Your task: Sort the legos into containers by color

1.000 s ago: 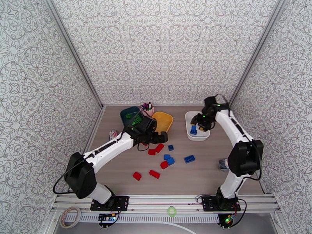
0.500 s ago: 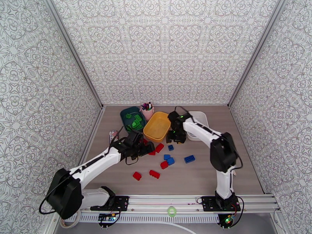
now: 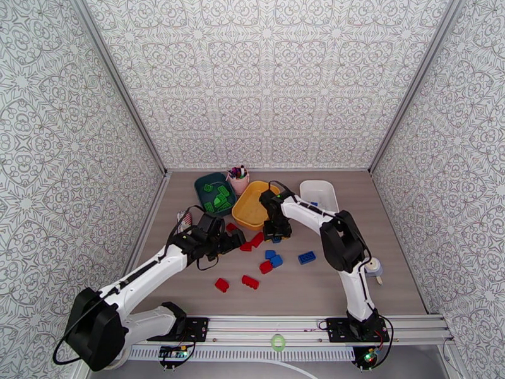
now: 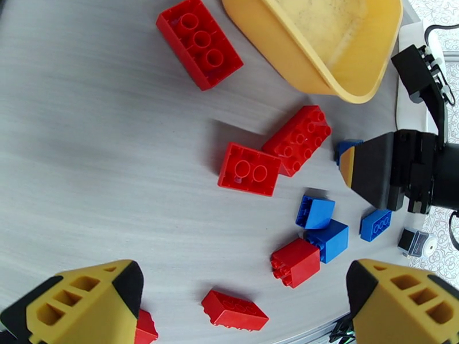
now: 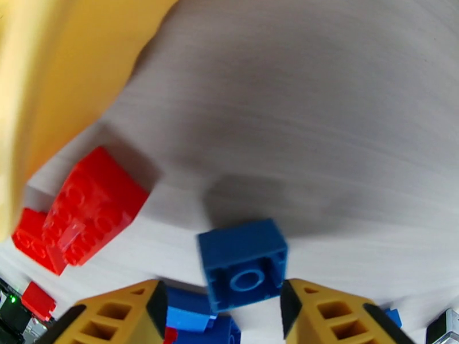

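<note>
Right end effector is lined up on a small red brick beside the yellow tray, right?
Not quite: the brick is blue, not red. The right wrist view shows it between the fingers of the right end effector, beside the yellow tray. The red bricks lie off to one side.

In the right wrist view, the yellow tray (image 5: 51,64) is a blur running off the left edge. I can't tell whether the right gripper (image 5: 222,288) touches the small blue lego (image 5: 244,265) at its tips. From above, that gripper mostly covers the lego. In the left wrist view, a red lego (image 4: 146,328) peeks from behind a finger (image 4: 80,299) of the left gripper (image 4: 242,276), cut off by the bottom edge.
</note>
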Controlling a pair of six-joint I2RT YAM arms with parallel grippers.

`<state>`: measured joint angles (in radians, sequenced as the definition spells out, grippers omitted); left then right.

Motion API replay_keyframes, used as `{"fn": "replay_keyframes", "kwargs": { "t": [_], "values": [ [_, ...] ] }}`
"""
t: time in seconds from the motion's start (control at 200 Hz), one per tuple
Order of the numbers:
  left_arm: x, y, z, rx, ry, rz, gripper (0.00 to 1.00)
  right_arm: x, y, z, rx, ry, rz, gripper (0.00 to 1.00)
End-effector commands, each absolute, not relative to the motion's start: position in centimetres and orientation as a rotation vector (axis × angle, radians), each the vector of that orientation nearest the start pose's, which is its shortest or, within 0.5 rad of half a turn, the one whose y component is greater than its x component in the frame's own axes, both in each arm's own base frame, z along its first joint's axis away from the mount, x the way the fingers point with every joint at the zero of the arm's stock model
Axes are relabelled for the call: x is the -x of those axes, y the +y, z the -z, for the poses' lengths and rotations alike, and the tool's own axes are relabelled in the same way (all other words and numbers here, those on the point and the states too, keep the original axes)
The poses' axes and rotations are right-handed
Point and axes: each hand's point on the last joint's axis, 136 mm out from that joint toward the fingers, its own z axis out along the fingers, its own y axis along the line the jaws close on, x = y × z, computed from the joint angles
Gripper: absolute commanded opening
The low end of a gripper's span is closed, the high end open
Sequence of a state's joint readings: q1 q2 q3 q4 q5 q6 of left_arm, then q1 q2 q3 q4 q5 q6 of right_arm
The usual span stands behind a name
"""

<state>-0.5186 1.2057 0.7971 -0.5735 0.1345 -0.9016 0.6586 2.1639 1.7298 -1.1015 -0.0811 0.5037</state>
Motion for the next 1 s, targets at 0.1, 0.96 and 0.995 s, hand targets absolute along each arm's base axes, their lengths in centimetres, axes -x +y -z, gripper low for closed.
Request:
{"fn": "replay_keyframes", "kwargs": {
  "t": [0.1,0.96,0.995],
  "values": [
    [-26.5,-18.0,-12.1,0.437,2.674,0.666,0.99,-33.2,26.5,-3.2,0.257,3.129,-0.060,0.53],
    [-28.1,-21.8,-12.9,0.295,2.698,0.678,0.99,-33.2,25.8,-2.5,0.187,3.134,-0.099,0.34],
    [-28.3,-22.1,-13.0,0.284,2.697,0.680,0.99,-33.2,25.7,-2.9,0.182,3.128,-0.102,0.34]
  ]
}}
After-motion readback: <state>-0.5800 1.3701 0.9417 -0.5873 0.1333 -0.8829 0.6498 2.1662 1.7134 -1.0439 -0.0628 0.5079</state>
